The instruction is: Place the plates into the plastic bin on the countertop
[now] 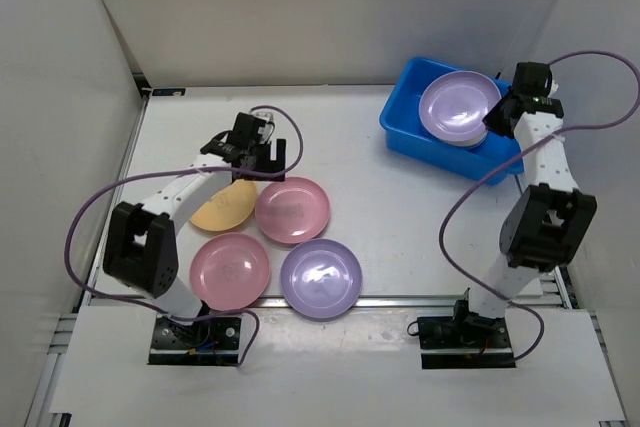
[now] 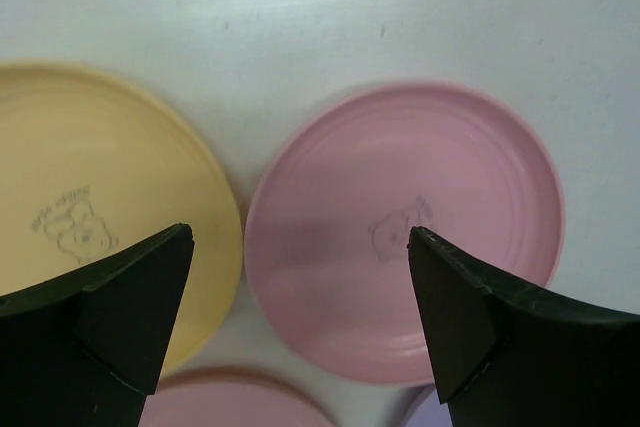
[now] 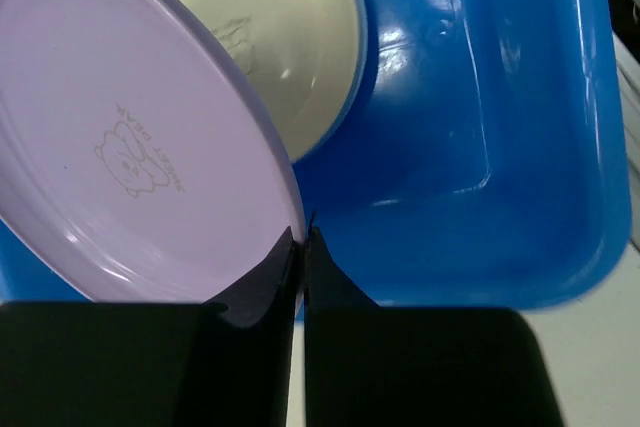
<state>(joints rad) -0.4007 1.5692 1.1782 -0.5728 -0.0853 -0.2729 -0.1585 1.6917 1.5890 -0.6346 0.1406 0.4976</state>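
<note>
Purple plate (image 3: pixel 130 147) tilted in bin (image 3: pixel 520 147). Right gripper (image 3: pixel 300 237) jaws together at its rim, grip unclear. Left gripper (image 2: pixel 300 237) jaws wide apart over pink plate (image 2: pixel 400 197) on surface (image 2: pixel 400 7). Plates likely light, stiff, slick: pinch rim.

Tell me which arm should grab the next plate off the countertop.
Left. The left fingers, open, hang right above the yellow plate and pink plate on the countertop. The right fingers are away at the blue bin, shut on a purple plate's rim.
</note>
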